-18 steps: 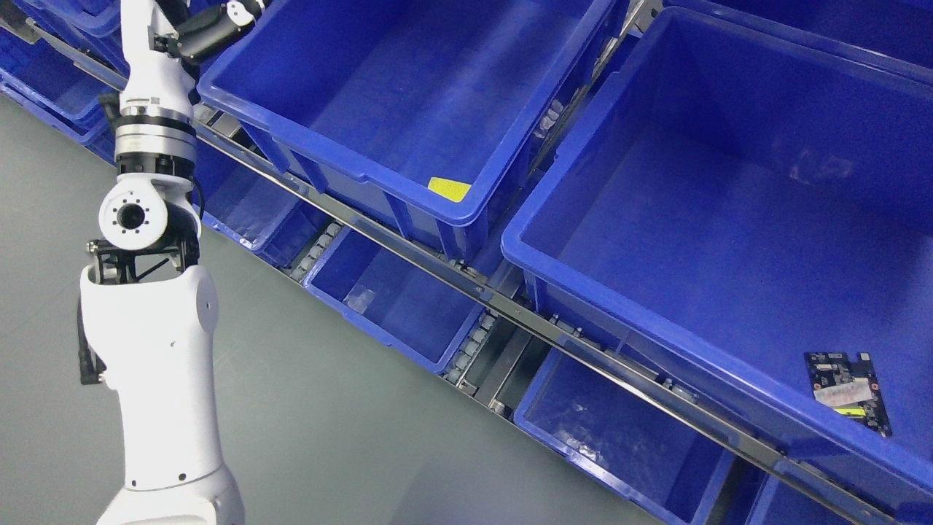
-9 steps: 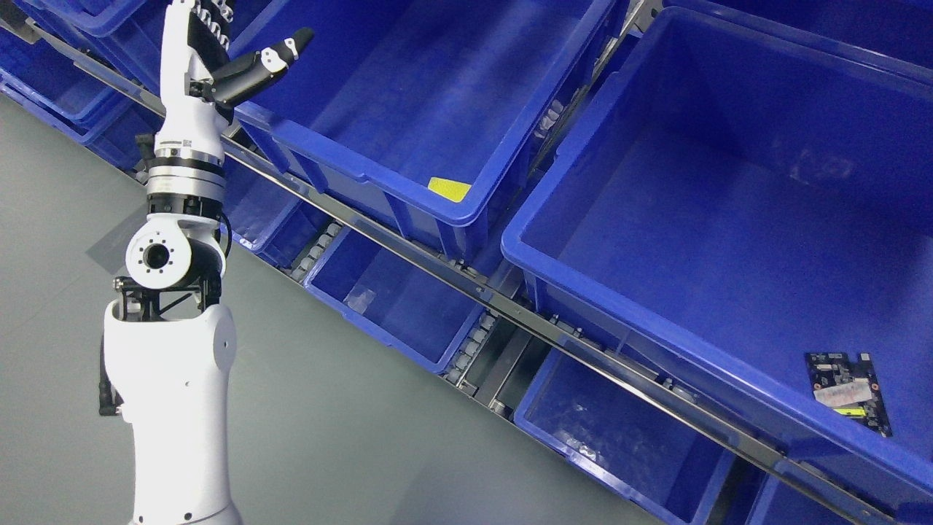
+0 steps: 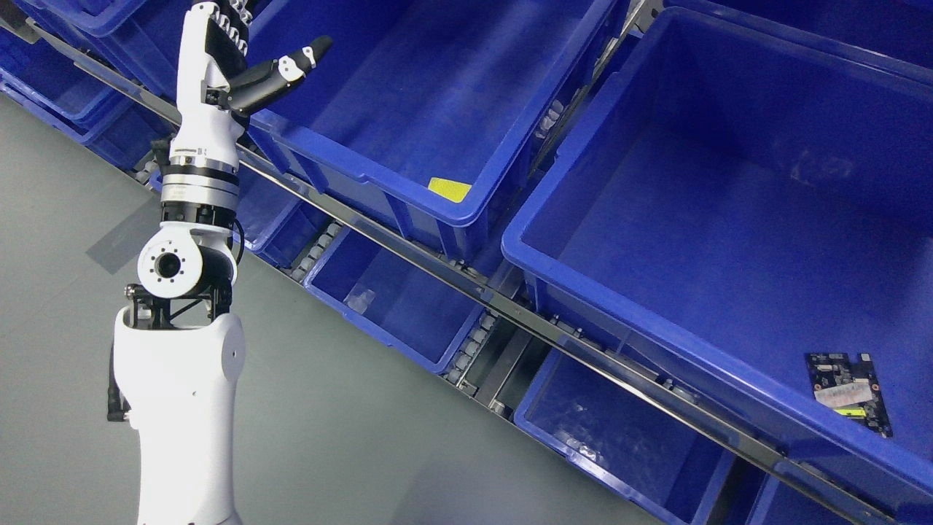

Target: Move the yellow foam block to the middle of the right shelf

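Grey floor (image 3: pixel 328 408) runs beneath a slanting metal shelf rack (image 3: pixel 510 310) loaded with blue bins, and the yellow foam block (image 3: pixel 449 189) lies flat at the near corner inside the upper left bin (image 3: pixel 408 182), just behind its front rim. From the lower left the white left arm (image 3: pixel 182 350) rises upright, and the left hand (image 3: pixel 233 58) sits at the bin's left corner, fingers spread and holding nothing, the dark thumb pointing right over the bin, well apart from the block. Next bin to the right (image 3: pixel 583 292) holds a small dark circuit board (image 3: pixel 849 390) near its lower right corner.
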Available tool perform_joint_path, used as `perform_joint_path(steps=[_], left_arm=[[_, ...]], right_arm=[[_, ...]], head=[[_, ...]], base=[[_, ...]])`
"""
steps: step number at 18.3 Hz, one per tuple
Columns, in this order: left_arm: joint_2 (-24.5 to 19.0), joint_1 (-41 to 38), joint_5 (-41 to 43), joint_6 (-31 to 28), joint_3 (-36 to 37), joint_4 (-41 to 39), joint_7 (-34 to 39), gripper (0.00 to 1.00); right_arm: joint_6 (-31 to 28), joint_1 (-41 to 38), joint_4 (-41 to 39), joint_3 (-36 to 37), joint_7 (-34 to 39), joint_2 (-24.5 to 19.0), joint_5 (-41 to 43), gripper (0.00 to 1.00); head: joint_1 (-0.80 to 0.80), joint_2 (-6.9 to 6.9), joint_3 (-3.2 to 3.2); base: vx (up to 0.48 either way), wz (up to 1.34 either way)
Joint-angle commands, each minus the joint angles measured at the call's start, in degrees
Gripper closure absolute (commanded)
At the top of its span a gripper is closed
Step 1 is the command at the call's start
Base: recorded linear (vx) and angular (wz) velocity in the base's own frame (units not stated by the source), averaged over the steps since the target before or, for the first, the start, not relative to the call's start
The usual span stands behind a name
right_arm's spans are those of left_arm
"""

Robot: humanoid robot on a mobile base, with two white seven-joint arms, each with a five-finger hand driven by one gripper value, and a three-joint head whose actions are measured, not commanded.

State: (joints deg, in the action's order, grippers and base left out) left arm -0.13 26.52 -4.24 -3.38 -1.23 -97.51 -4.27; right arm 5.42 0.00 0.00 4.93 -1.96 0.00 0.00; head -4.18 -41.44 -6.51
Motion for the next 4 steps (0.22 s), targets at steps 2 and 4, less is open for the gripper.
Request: perform_joint_path(steps=[2,4], left_arm=[[-0.9,-0.2,-0.2,0.0,-0.5,-1.0,0.0,0.0],[-0.9,-0.2,-0.2,0.0,-0.6,-1.0,0.0,0.0]], right_arm=[[0.0,-0.1,-1.0,0.0,0.0,1.0,-0.2,0.0],[0.0,-0.1,-1.0,0.1,0.0,1.0,-0.2,0.0]], head=[[0.0,0.0,0.0],[0.0,0.0,0.0]], base=[[0.0,0.0],[0.0,0.0]])
